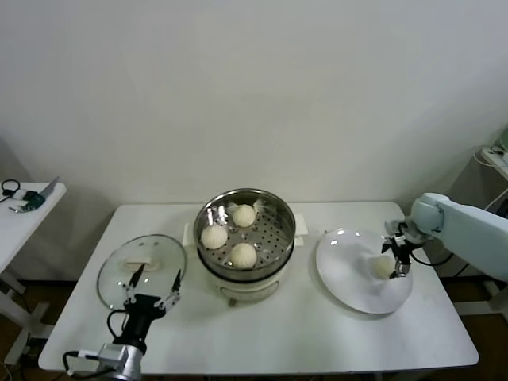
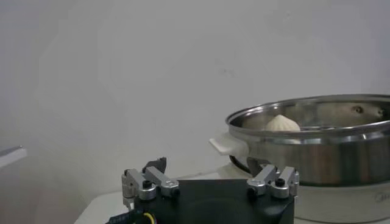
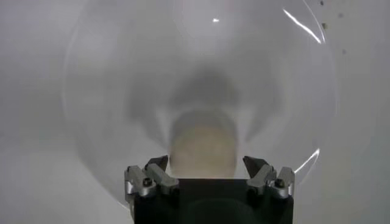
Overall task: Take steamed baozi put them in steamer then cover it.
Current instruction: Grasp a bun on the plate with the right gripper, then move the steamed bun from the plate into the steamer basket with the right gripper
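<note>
Three cream-white baozi (image 1: 244, 215) (image 1: 213, 236) (image 1: 244, 255) lie on the perforated tray of the steel steamer (image 1: 279, 236) at the table's middle. A last baozi (image 1: 382, 268) (image 3: 203, 143) rests on the white plate (image 1: 349, 274) to the right. My right gripper (image 1: 394, 255) (image 3: 206, 165) hangs just over it, open, one finger on each side and a gap between each and the bun. The glass cover (image 1: 119, 274) with its cream handle (image 1: 140, 264) lies flat at the table's left. My left gripper (image 1: 153, 283) (image 2: 207, 168) hovers open at the cover's near edge, holding nothing.
The steamer (image 2: 317, 143) rises close in front of the left gripper, one bun (image 2: 281, 123) showing above its rim. A white side table (image 1: 24, 214) with small items stands at the far left. Cables and a white object (image 1: 496, 159) sit at the far right.
</note>
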You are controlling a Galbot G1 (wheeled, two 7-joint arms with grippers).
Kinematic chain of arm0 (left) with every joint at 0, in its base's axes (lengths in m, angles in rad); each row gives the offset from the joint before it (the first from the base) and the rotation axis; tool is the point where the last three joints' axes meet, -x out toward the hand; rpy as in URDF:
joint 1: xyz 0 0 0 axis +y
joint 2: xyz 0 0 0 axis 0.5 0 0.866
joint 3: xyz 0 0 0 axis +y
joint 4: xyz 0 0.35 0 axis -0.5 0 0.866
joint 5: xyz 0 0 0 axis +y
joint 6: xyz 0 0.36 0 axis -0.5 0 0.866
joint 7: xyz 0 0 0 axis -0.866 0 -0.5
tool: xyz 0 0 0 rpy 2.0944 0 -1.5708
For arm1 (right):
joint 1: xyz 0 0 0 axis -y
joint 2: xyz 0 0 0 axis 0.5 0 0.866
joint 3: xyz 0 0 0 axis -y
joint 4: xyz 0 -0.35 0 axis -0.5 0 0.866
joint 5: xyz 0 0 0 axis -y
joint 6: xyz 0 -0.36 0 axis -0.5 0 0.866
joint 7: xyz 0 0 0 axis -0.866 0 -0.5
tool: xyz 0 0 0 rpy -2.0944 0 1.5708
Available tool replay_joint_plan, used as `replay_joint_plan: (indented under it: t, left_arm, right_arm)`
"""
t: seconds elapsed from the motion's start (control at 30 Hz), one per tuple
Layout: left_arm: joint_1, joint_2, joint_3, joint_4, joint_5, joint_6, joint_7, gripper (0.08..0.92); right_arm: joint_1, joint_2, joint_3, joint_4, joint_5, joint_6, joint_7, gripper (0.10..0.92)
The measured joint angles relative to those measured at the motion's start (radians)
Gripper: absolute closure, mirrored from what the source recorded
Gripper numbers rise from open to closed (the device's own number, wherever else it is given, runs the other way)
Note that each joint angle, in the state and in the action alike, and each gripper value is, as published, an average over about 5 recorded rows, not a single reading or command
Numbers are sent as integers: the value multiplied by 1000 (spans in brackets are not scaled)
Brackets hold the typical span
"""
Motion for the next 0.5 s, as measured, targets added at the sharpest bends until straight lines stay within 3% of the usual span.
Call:
replay_joint_plan:
  t: [0.3, 0.5]
  left_arm:
    - [0, 4, -1, -8, -2, 4, 0, 177]
    - [-1, 7, -1, -17, -4, 5, -1, 177]
  right_arm:
    - [-14, -5, 23, -1, -6, -8, -11, 396]
    - [46, -22, -14, 40, 25, -23, -20, 419]
